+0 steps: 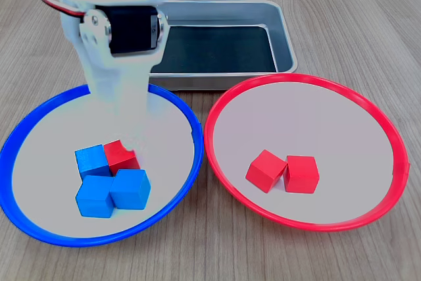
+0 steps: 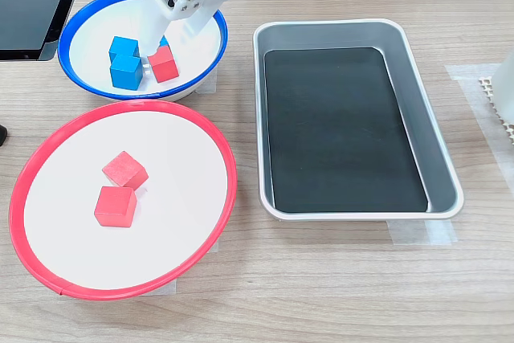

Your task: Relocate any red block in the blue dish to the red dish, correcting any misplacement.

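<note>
End effector down in the blue dish, at the red block.
Near me, blue cubes (image 1: 108, 189) touch the red block (image 1: 120, 156) in the blue dish (image 1: 39, 233); my end effector (image 1: 131, 139) is right above it, grip state I cannot tell. Red dish (image 1: 368, 106) holds two red cubes (image 1: 284, 172); metal tray (image 1: 283, 37) behind.

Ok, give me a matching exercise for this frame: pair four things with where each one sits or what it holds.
Things:
1. lone red cube
2. round red-rimmed dish
3. rectangular metal tray
4. white gripper

Descriptions:
A. holds no cubes
B. reaching down into the round blue-rimmed dish
C. among three blue cubes
D. holds two red cubes

Pairs: 1-C, 2-D, 3-A, 4-B
</note>
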